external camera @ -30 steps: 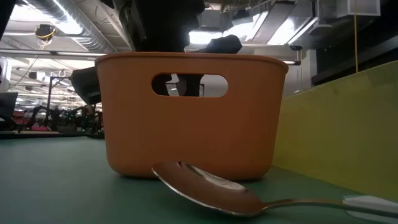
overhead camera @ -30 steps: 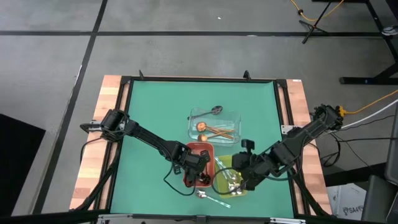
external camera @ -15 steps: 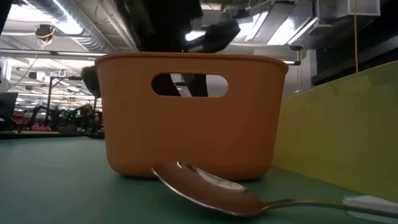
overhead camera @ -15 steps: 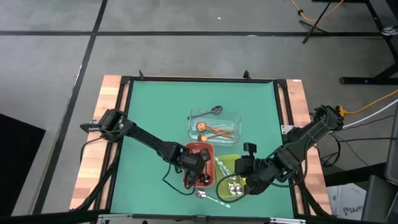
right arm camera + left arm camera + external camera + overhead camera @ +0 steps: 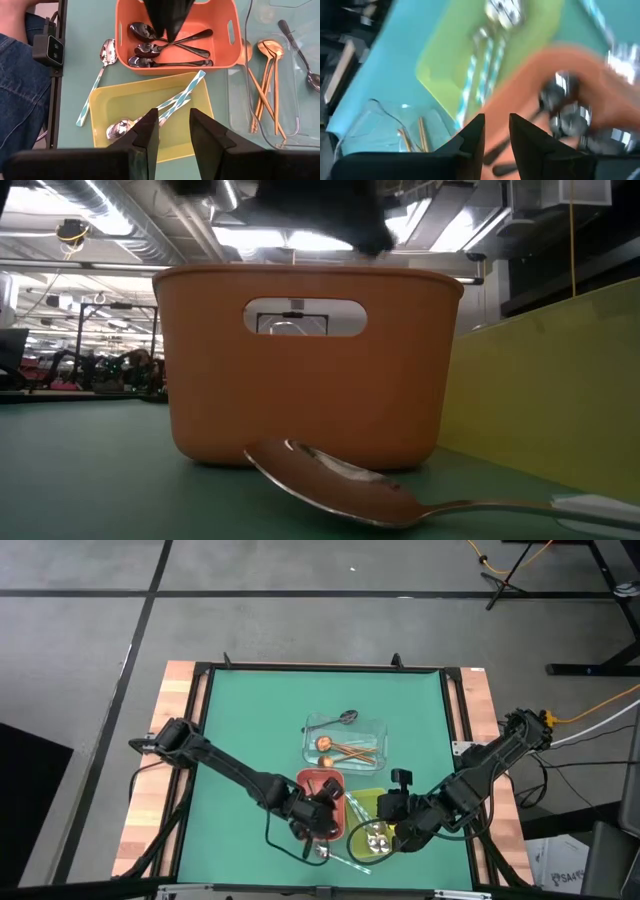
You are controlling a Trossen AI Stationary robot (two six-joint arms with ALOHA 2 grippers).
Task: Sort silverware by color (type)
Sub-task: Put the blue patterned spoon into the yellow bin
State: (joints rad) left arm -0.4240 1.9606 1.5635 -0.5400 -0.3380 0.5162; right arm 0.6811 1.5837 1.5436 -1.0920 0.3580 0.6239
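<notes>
Silver is the finish of the one spoon (image 5: pixel 104 59) lying loose on the green table (image 5: pixel 250 730), just beside the orange tray's (image 5: pixel 123 37) short end and pointing toward the yellow-green tray (image 5: pixel 145 102). Dark spoons (image 5: pixel 170 50) lie in the orange tray, silver pieces with striped handles (image 5: pixel 172 102) in the yellow-green one, and copper spoons (image 5: pixel 267 75) in the clear tray (image 5: pixel 375 730) farther back.

Above the orange tray's near end hangs the left gripper (image 5: pixel 322 823), its fingers slightly parted with nothing between them. The right gripper (image 5: pixel 385 832) hovers over the yellow-green tray, fingers apart, empty.

Picking up the loose spoon looks like the job now: best to come down across its handle, not the bowl, then carry it to the yellow-green tray.
</notes>
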